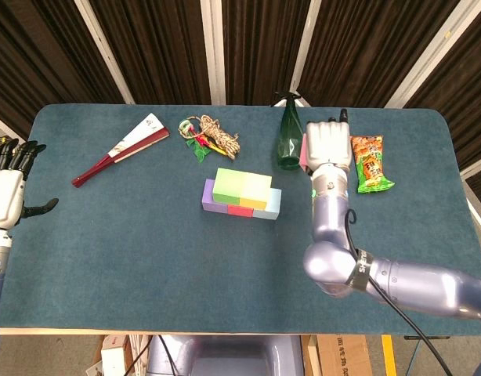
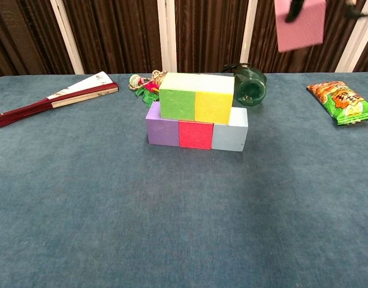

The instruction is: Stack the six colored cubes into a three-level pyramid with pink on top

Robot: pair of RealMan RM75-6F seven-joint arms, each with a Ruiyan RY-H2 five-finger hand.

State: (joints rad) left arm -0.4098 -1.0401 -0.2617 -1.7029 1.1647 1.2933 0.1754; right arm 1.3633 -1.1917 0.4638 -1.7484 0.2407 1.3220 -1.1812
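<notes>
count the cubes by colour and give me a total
green cube: 1
yellow cube: 1
purple cube: 1
red cube: 1
light blue cube: 1
pink cube, held up by the right hand: 1
Total: 6

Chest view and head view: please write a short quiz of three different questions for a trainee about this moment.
1. True or false: the pink foam cube already rests on the green cube and yellow cube.
2. Which hand holds the pink foam cube? A. left hand B. right hand
3. Fill in: the bottom row, left to right in the chest view, is purple, red and ____.

Key: 1 false; 2 B; 3 light blue.
</notes>
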